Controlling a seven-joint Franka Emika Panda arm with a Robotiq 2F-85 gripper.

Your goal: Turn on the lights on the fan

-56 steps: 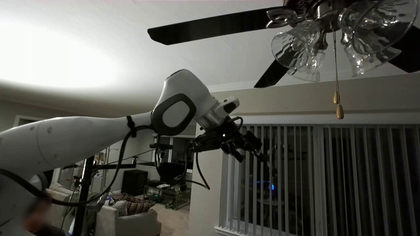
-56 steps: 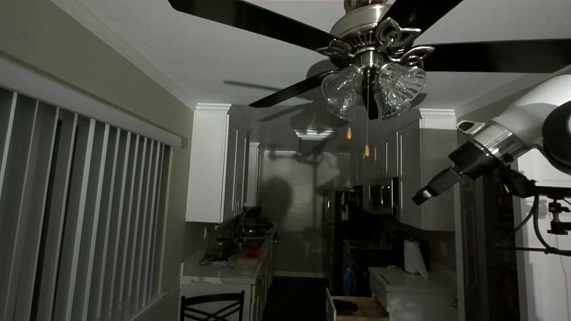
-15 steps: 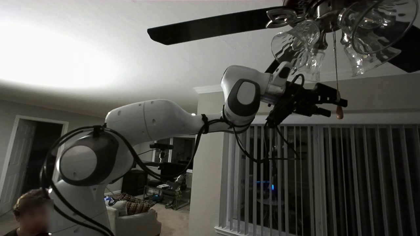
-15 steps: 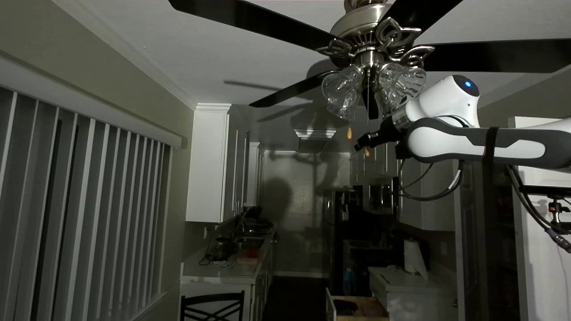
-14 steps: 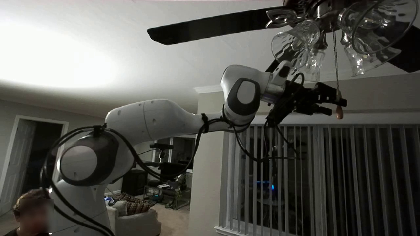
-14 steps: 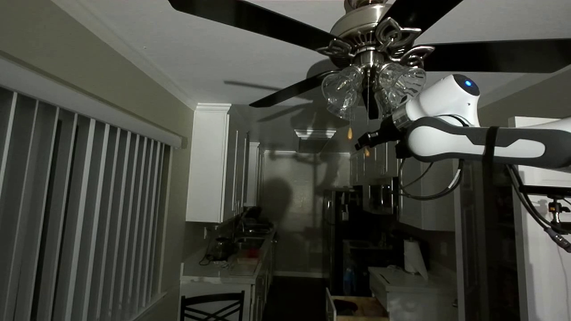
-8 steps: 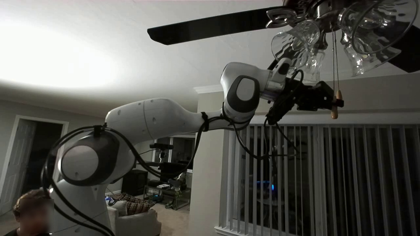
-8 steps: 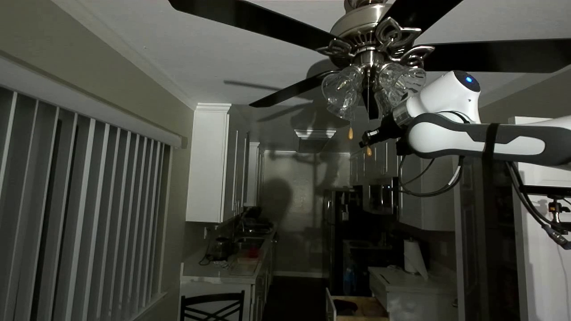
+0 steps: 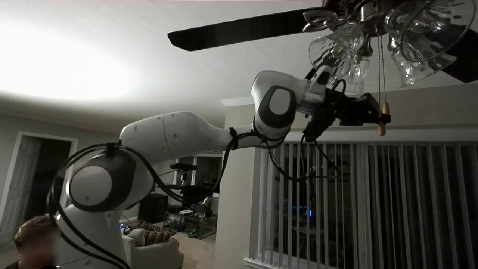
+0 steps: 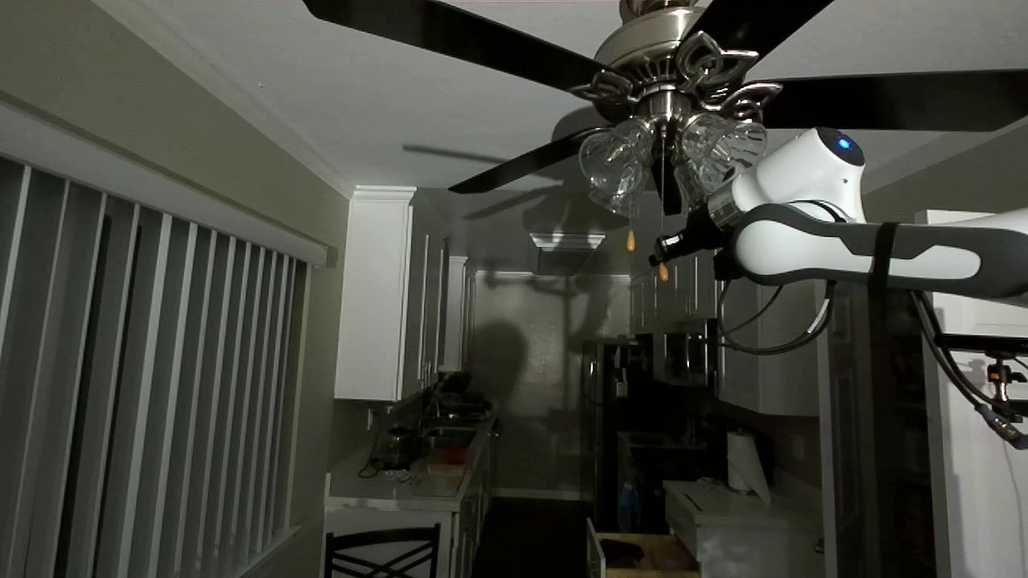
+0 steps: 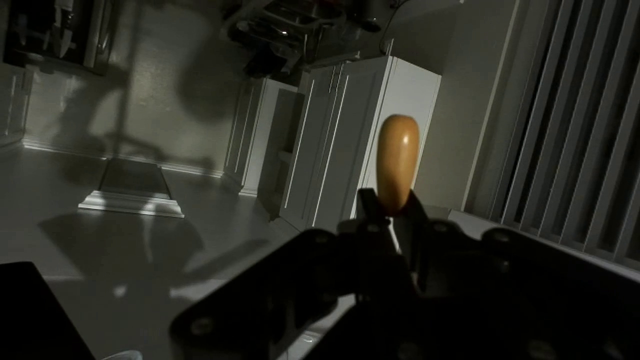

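Two wooden pulls (image 9: 381,129): hang on thin chains (image 9: 379,67) beneath the fan (image 10: 642,48), at different heights.
Gripper (image 11: 391,206): closed on the narrow top end of the lower pull (image 11: 398,155), leaving the rounded bottom bare past the fingertips (image 11: 369,201) in the wrist view.
Higher pull (image 10: 630,240): hangs free, left of and apart from the gripper in an exterior view.
Lights (image 10: 617,152): look unlit within the clear glass shades (image 10: 723,148), so presumably not yet switched on.
Lower pull: reached and gripped already; likely most of the work done.
Chains: probably one downward tug left, until a click, followed by letting go.
Blades (image 10: 450,32): perhaps some risk of setting these spinning instead; cannot tell from looks which chain to pull.
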